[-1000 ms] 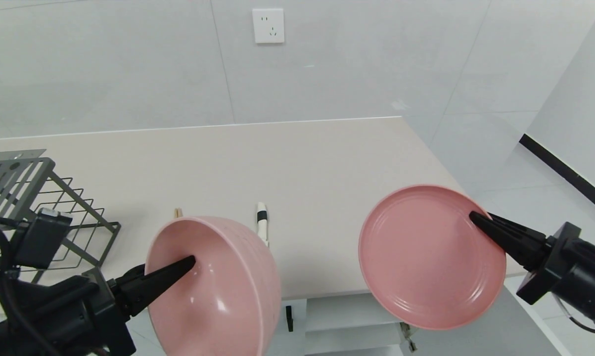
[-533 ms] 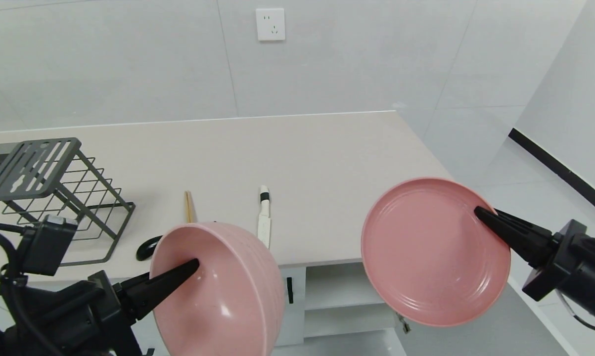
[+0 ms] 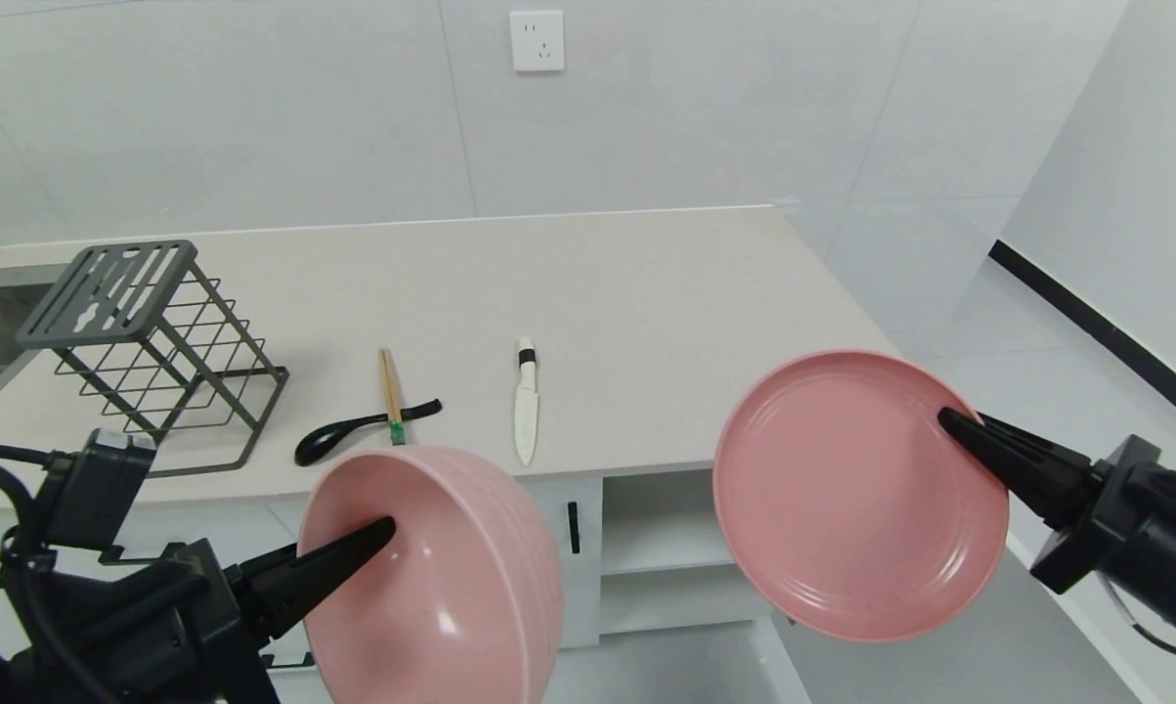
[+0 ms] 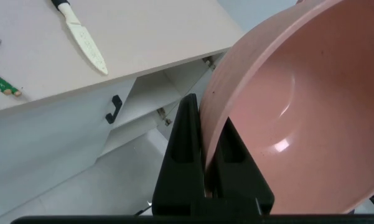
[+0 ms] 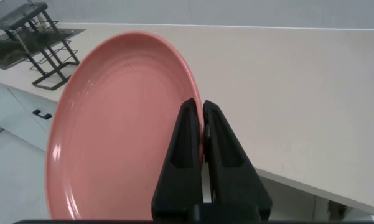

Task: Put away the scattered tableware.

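The left gripper (image 3: 382, 533) is clamping the rim of the pink bowl (image 3: 451, 587), one finger lying inside the cavity and the other behind the wall. The left wrist view is showing the two fingers (image 4: 190, 124) squeezed onto the rim with only the wall's thickness between them. The bowl is hanging tipped on its side in the air, in front of the counter's near edge and off the countertop (image 3: 646, 293). Its mouth is facing the gripper, and its inside is showing bare glossy glaze apart from that finger.

The right gripper (image 3: 944, 418) is pinching the edge of the pink plate (image 3: 851, 499) in the same way, its fingers (image 5: 187, 137) closed down to the rim's thickness. The plate is hanging tilted steeply, off the counter's right corner, its ringed face bare and turned towards the head camera.

Bowl and plate are hanging well apart, with an open cabinet shelf (image 3: 666, 557) showing between them below the counter. On the countertop a white knife (image 3: 526, 406) is lying near the front edge. To its left a pair of chopsticks (image 3: 390, 386) is crossing the handle of a black spoon (image 3: 343, 435). Further left a dark wire rack (image 3: 108, 293) with a slotted top is standing upright, the counter showing through its bars.
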Available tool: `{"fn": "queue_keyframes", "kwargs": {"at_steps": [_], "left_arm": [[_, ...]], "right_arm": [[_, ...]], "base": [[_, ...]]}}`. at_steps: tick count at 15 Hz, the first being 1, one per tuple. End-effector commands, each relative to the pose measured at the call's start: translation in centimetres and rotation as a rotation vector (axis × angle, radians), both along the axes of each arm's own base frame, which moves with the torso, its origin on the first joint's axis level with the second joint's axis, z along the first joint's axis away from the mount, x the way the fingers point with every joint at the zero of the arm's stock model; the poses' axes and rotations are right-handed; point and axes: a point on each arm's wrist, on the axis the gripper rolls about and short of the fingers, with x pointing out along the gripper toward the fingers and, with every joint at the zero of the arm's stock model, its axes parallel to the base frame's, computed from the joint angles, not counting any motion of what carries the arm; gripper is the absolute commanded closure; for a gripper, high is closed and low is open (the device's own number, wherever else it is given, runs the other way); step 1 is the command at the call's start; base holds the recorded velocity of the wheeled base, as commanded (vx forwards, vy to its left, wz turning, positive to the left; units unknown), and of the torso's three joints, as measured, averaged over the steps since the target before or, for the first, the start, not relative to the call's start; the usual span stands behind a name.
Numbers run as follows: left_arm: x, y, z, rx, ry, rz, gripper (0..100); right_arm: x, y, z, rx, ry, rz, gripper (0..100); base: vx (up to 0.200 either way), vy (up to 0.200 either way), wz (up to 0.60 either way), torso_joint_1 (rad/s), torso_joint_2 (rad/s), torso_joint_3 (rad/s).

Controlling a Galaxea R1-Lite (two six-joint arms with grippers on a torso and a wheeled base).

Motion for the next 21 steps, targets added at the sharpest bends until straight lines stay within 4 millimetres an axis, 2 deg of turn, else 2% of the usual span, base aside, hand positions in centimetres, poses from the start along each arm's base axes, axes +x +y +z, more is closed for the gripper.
{"fn": "queue_keyframes", "kwargs": {"at_steps": [1, 3, 8, 11, 13, 21], "left_arm": [[0.01, -0.01, -0.07, 0.002, 0.003, 0.000, 100], [0.01, -0.01, -0.07, 0.002, 0.003, 0.000, 100], [0.01, -0.01, -0.07, 0.002, 0.003, 0.000, 100], [-0.10, 0.03, -0.01, 0.007, -0.021, -0.004, 100], [-0.06, 0.04, 0.05, 0.000, -0.032, -0.002, 100], [0.09, -0.07, -0.30, 0.012, -0.014, -0.002, 100]], "right_arm": [[0.02, 0.08, -0.04, 0.000, 0.003, 0.003, 100], [0.00, 0.08, -0.01, -0.001, 0.000, 0.003, 100], [0.06, -0.02, -0.04, -0.001, 0.002, -0.005, 100], [0.04, -0.05, -0.07, -0.001, 0.003, -0.006, 100], [0.09, -0.03, -0.06, 0.000, 0.004, -0.006, 100], [0.25, 0.07, -0.41, -0.009, 0.021, -0.003, 100]], "base": [[0.000, 0.000, -0.60, 0.007, 0.00, 0.012], [0.000, 0.000, -0.60, 0.007, 0.00, 0.000], [0.000, 0.000, 0.00, 0.000, 0.00, 0.000], [-0.200, 0.000, 0.00, 0.007, 0.01, 0.004], [-0.200, 0.200, 0.00, 0.005, 0.00, 0.005], [0.000, 0.000, 0.00, 0.000, 0.00, 0.000]]}}
